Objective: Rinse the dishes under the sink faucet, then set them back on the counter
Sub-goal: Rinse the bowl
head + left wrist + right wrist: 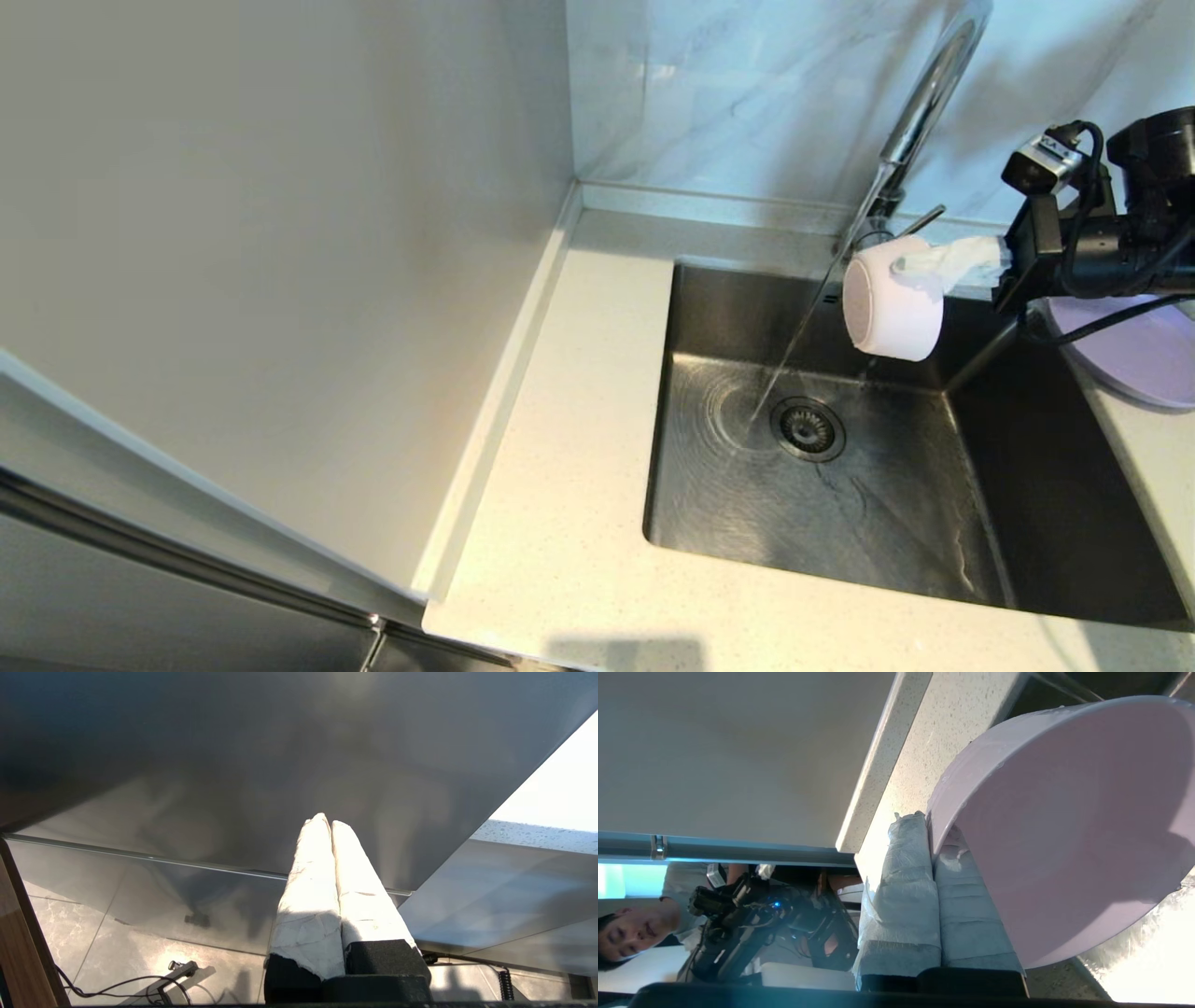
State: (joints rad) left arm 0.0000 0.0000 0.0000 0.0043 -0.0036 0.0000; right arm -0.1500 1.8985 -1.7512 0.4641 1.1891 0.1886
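Right pincer [920,264] is clamped on the smooth pink-white bowl [893,308] rim, tipped sideways over the steel sink's [840,523] back edge beside the running faucet [920,103]; left pincer [327,826] is pressed together, holding nothing.

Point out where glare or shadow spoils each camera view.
Head view: reflections streak the faucet; the sink goes dark on its right side. Left wrist view: sunlight blows out the shut left gripper. Right wrist view: a blown-out patch sits beside the bowl, pinched by the right gripper.
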